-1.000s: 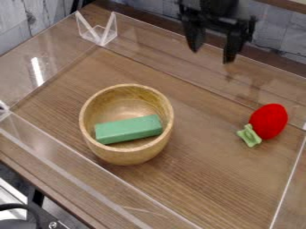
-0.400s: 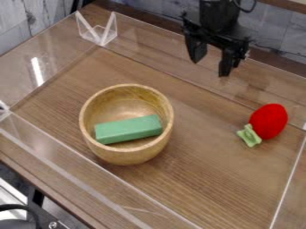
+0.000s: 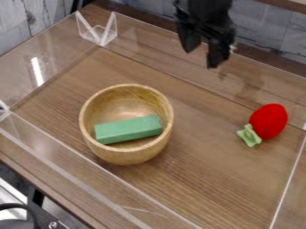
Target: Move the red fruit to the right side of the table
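Observation:
The red fruit [image 3: 267, 121], matte with a green leafy end at its lower left, lies on the brown wood-grain table [image 3: 221, 174] close to the right clear wall. My gripper [image 3: 203, 51] hangs above the back of the table, well behind and to the left of the fruit. Its two dark fingers point down and stand apart with nothing between them, so it is open.
A round light wooden bowl [image 3: 127, 122] left of centre holds a green rectangular block [image 3: 128, 130]. Low clear plastic walls [image 3: 42, 76] border the table on all sides, with a folded clear corner piece [image 3: 97, 29] at the back left.
The gripper has shifted left and turned a little at the back of the table. The fruit, bowl and block have not moved.

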